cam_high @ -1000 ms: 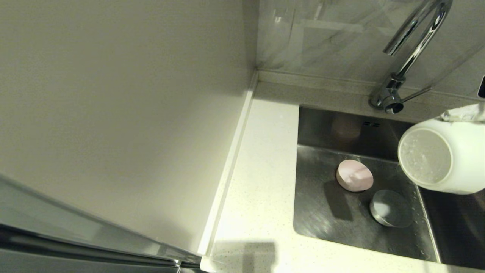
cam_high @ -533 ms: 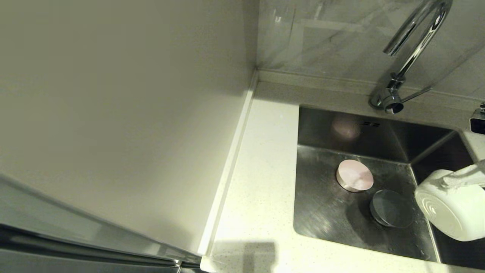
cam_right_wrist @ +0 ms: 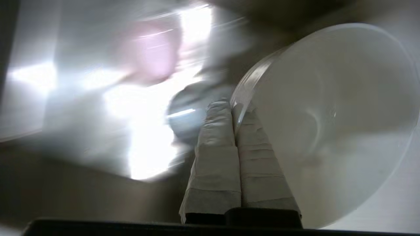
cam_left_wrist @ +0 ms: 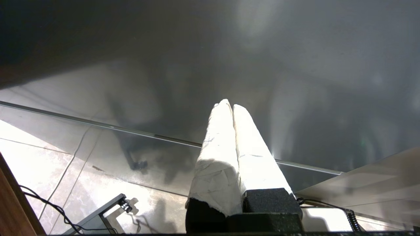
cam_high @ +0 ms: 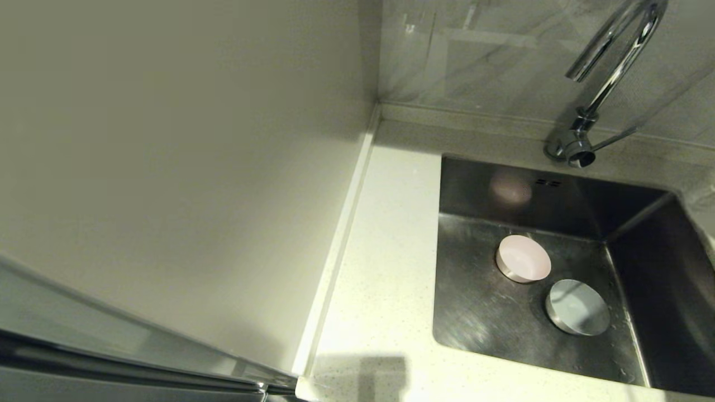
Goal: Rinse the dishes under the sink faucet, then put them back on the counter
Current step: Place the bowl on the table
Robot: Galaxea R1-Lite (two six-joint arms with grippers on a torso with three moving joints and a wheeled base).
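White speckled surface [cam_high: 385, 268] runs along the brushed steel sink [cam_high: 475, 312], square-cornered, wet-looking. Pink bowl [cam_high: 523, 258] and blue bowl [cam_high: 578, 306] sit upright on the sink floor, near each other, forward of the chrome gooseneck faucet [cam_high: 611, 61]. White bowl [cam_right_wrist: 328, 124], smooth and glossy, is pinched at its rim by the right claw [cam_right_wrist: 233, 106], out of head view; that wrist view is smeared, so placement is probably over the sink edge. Risk: thin rim grip on a wet bowl could slip. Left claw [cam_left_wrist: 232, 106] parked, pads pressed together, empty.
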